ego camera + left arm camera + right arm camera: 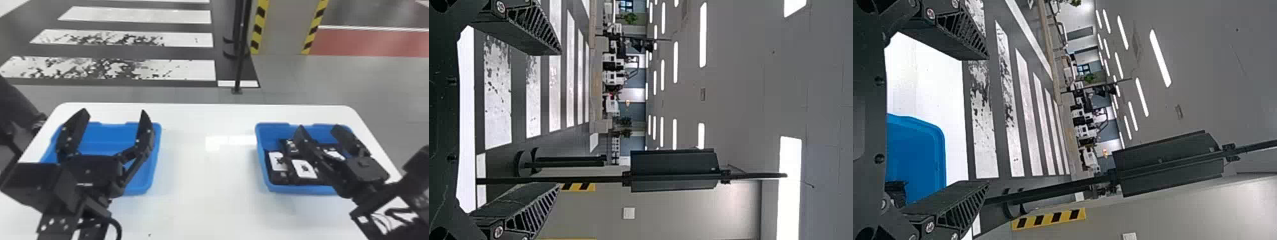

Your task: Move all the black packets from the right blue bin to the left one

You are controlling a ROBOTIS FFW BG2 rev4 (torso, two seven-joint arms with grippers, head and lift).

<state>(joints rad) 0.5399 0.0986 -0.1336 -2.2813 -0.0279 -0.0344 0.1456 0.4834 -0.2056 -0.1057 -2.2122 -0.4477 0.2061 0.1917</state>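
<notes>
Several black packets (pixel 304 169) lie close together in the right blue bin (pixel 262 166), some with white labels (pixel 278 161) facing up. That bin stands on a white surface (pixel 207 191), well apart from the left blue bin (pixel 158 140), whose blue inside shows around the left hand (pixel 113 111). This hand is over the left blue bin, its two black fingers spread wide. In the left wrist view they also stand far apart.

The right hand (pixel 318 127) is over the right blue bin, its fingers wide as well, and it hides part of the packets in the head view. In the right wrist view a rounded corner of a blue bin shows near one finger, with the white surface beside it.

Beyond the surface, broad white stripes (pixel 178 69) cross the dark floor. A thin black pole (pixel 241 63) stands upright beside them, and to its right is a grey column (pixel 284 28) with yellow and black striped edges. Farther right is a red floor area (pixel 367 43)
</notes>
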